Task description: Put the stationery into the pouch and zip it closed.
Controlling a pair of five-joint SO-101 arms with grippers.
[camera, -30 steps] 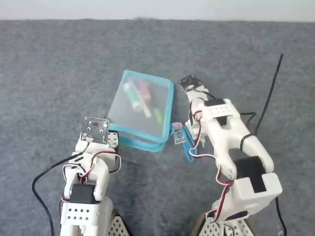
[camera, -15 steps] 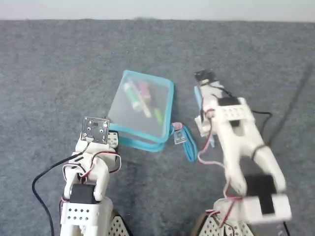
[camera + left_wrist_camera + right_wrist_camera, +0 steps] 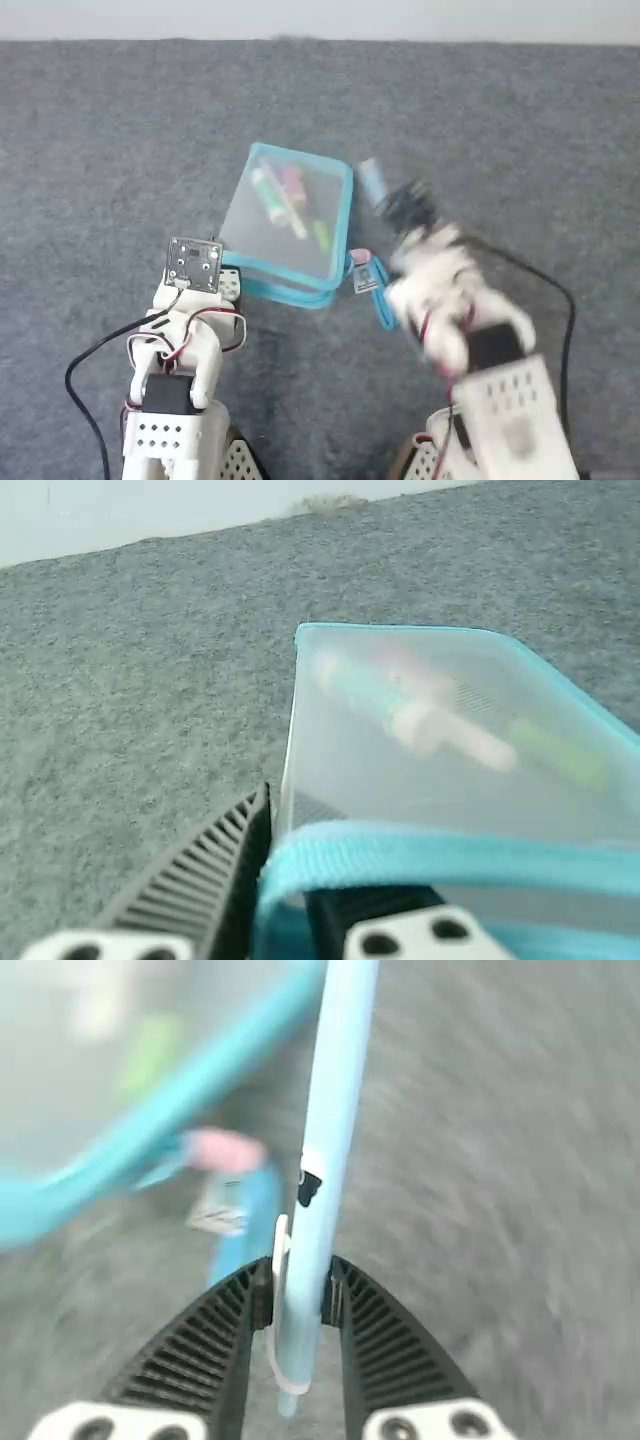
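Note:
The translucent pouch (image 3: 290, 222) with a teal border lies mid-mat, several pens and markers inside it. My left gripper (image 3: 288, 840) is shut on the pouch's teal near edge (image 3: 430, 855), at its near-left corner (image 3: 238, 272) in the high view. My right gripper (image 3: 300, 1295) is shut on a light blue pen (image 3: 335, 1110), which stands up between its fingers. In the high view the pen's end (image 3: 372, 180) pokes out just right of the pouch's far right corner. The pink zipper pull (image 3: 225, 1148) with a tag (image 3: 222, 1210) lies at the pouch's near right corner.
A teal strap (image 3: 383, 300) trails on the grey mat from the zipper pull toward the right arm's base. A black cable (image 3: 560, 300) runs along the right arm. A pale wall edge (image 3: 320, 20) borders the far side of the mat.
The right arm has swung up from beside the strap, out to the right, then left toward the pouch's right edge, carrying the pen. The left arm and pouch have not moved.

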